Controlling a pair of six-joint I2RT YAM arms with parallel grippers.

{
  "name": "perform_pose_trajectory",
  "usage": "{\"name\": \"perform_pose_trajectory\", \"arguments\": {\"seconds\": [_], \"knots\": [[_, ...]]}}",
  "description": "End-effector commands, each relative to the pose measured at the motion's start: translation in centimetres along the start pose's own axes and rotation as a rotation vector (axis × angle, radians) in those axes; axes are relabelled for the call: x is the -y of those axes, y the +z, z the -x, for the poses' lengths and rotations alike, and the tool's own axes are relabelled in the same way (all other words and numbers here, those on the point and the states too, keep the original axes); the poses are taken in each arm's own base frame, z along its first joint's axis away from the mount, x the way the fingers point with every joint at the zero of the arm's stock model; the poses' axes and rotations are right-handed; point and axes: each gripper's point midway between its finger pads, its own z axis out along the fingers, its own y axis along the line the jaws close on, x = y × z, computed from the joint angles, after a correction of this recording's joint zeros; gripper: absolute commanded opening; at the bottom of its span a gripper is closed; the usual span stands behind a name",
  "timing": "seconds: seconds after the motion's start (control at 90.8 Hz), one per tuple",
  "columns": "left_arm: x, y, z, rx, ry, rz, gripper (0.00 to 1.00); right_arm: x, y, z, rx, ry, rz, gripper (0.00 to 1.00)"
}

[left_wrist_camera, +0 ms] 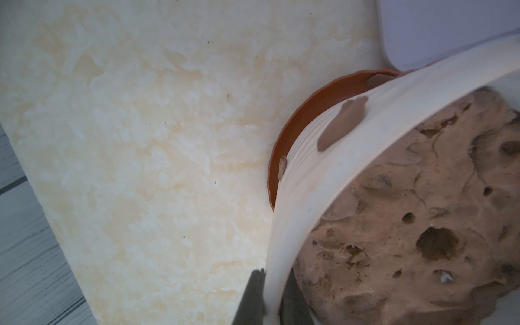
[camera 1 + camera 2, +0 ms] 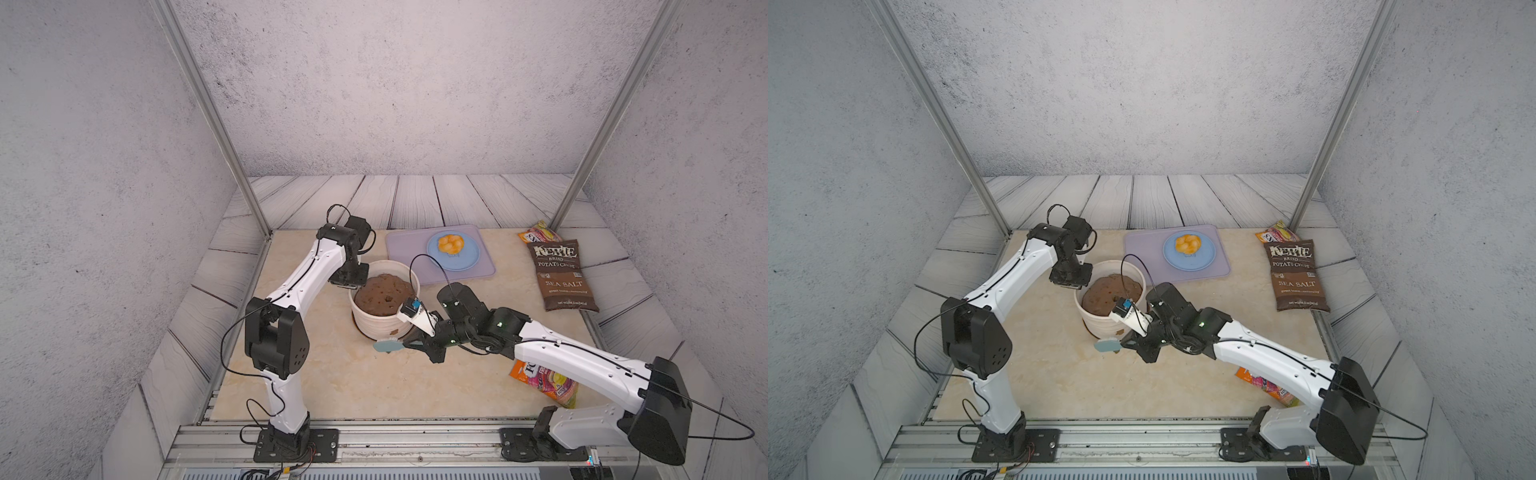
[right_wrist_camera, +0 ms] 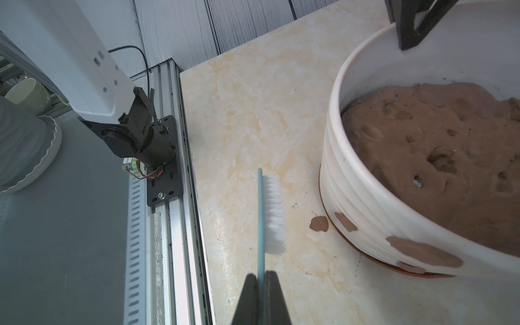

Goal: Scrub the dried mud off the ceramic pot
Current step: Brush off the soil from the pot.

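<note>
Cream marbled desk (image 2: pixel 316 374), grey speckled walls (image 2: pixel 104 166), pale plank surround (image 2: pixel 415 199).
Shows ceramic pot (image 2: pixel 376 324) at desk centre, cream and ribbed, brown dried mud (image 3: pixel 422 250) blobs on its 6 o'clock wall; left end effector (image 1: pixel 271 281) pinching its 10 o'clock rim, right end effector (image 3: pixel 261 277) clamped on a teal brush (image 3: pixel 274 213).

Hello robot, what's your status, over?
Left gripper shut on ceramic pot rim. Right gripper shut on scrub brush, bristles clear of pot. Dried mud on wall. Nothing blocking.
</note>
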Motion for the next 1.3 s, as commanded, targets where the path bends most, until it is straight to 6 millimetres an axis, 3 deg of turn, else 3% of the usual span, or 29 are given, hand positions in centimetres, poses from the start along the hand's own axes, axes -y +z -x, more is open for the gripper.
{"name": "perform_pose_trajectory", "arguments": {"seconds": [0.0, 0.352, 0.627, 0.76, 0.881, 1.079, 1.288], "knots": [[-1.3, 4.4, 0.4, -0.061, 0.13, 0.08, 0.0, 0.3, -0.2, 0.3, -0.011, 0.007, -0.015, 0.0], [-0.3, 3.0, 1.8, 0.003, 0.174, 0.011, 0.05, 0.5, -0.3, 1.2, 0.019, 0.042, -0.023, 0.0], [-0.9, 1.1, 1.4, 0.017, 0.1, 0.03, 0.27, 0.3, 0.1, 1.0, 0.009, 0.047, -0.006, 0.0], [-1.3, 0.1, 1.1, 0.005, 0.039, 0.044, 0.42, 0.3, 0.2, 0.8, 0.006, 0.045, -0.001, 0.0], [-1.7, -0.8, 0.2, -0.028, -0.058, 0.062, 0.58, 0.4, -0.1, 0.8, 0.002, 0.034, -0.014, 0.0], [-1.9, -2.5, -1.5, -0.027, -0.39, 0.054, 0.62, 0.6, -0.2, 0.2, 0.003, 0.035, -0.03, 0.0], [2.0, -2.7, -5.0, -0.172, -0.804, -0.109, 0.61, 0.8, -0.3, 0.3, 0.023, 0.036, -0.039, 0.0]]}}
